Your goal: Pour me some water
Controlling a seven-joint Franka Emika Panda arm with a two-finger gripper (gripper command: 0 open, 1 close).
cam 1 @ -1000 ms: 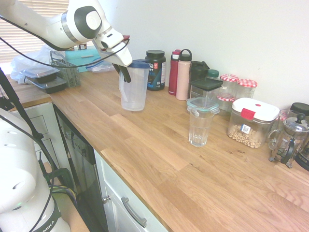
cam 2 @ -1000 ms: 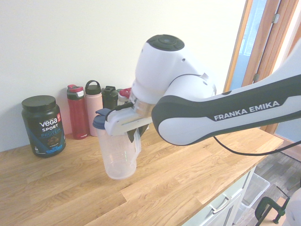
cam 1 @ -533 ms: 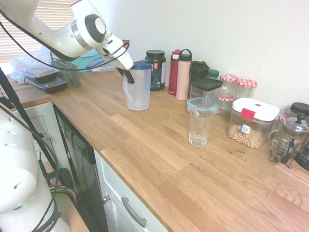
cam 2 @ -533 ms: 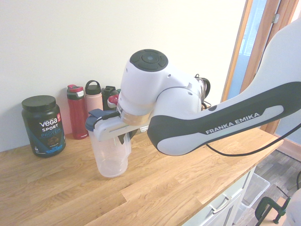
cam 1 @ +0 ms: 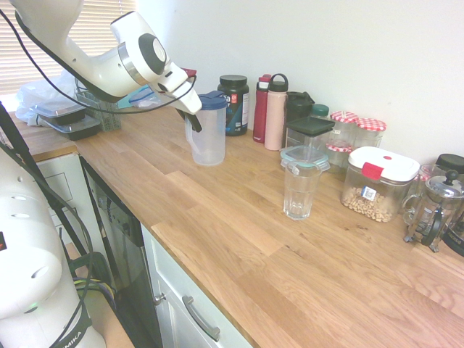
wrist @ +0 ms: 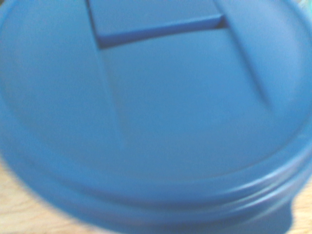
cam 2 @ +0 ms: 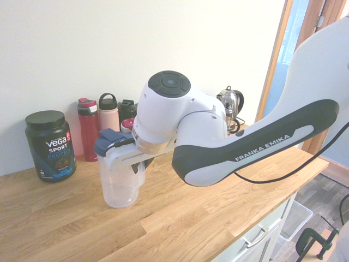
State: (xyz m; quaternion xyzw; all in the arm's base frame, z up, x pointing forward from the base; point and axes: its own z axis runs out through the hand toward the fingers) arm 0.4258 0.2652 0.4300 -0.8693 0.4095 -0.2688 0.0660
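At upper left, the clear plastic pitcher with a blue lid (cam 1: 205, 127) is clamped at its handle by the tool (cam 1: 194, 119), resting on the wooden bench (cam 1: 239, 217). Water could be spilled if it slips before reaching the clear ribbed glass tumbler (cam 1: 299, 190).

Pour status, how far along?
Done: the gripper is at the pitcher handle and its jaws look closed on it. In hand: the pitcher is upright, lid on, at or just above the counter, well apart from the glass. Left: I can't tell if the glass holds water. If it doesn't, carry, tilt and pour.
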